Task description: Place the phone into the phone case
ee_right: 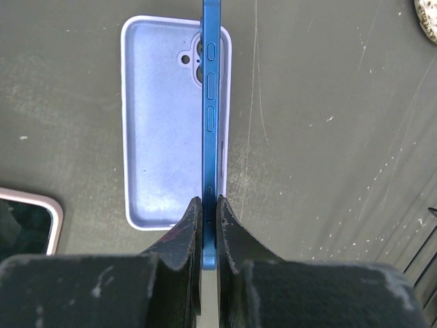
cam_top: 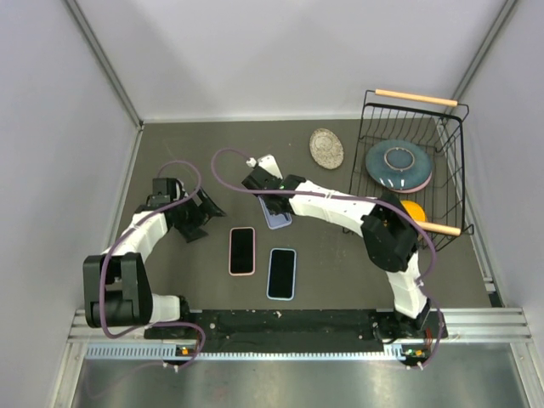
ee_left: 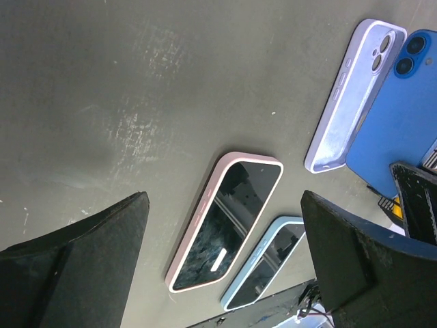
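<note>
Clamped tight in the black right gripper point(ee_right: 209, 208), the slim blue phone point(ee_right: 210, 102) stood on edge over the empty lilac silicone case point(ee_right: 160, 123), not yet laid in; seating it was still to do. Left gripper point(ee_left: 224, 205) hung wide open, holding nothing, to the left of a pink-cased phone point(cam_top: 242, 251) and a pale-blue-cased phone point(cam_top: 281, 273).

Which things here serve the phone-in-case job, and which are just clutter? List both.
For the job: blue phone, held on edge in the right end effector; empty lavender case.

Lying about: pink-cased phone; light-blue-cased phone; speckled dish; wire basket; blue plate inside it.
</note>
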Tool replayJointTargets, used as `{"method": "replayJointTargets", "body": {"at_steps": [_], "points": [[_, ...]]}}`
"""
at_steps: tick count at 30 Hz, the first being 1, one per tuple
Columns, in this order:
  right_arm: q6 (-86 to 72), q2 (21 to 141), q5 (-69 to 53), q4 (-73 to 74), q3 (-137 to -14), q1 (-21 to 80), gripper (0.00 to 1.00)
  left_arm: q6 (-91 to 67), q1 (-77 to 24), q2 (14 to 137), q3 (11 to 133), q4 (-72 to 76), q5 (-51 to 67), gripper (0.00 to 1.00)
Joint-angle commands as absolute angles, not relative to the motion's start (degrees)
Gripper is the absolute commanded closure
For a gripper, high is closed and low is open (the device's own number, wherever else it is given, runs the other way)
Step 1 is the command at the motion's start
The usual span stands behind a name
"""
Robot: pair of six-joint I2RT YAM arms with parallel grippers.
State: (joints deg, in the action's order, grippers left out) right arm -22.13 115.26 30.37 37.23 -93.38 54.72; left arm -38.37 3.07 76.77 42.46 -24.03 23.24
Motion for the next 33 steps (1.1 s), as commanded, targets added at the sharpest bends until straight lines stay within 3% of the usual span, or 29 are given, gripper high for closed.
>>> {"method": "replayJointTargets", "body": {"at_steps": [1, 33], "points": [[-22.94, 116.98, 35.42, 41.21, -99.75, 55.72, 1.00, -36.30, 3.60, 76.55, 41.75, -21.80, 25.75, 0.02], [-24.35, 126.21, 42.98, 50.36, -110.04, 58.45, 1.00, -37.44, 3.78, 73.65, 41.75, -22.76, 23.91, 0.02]]}}
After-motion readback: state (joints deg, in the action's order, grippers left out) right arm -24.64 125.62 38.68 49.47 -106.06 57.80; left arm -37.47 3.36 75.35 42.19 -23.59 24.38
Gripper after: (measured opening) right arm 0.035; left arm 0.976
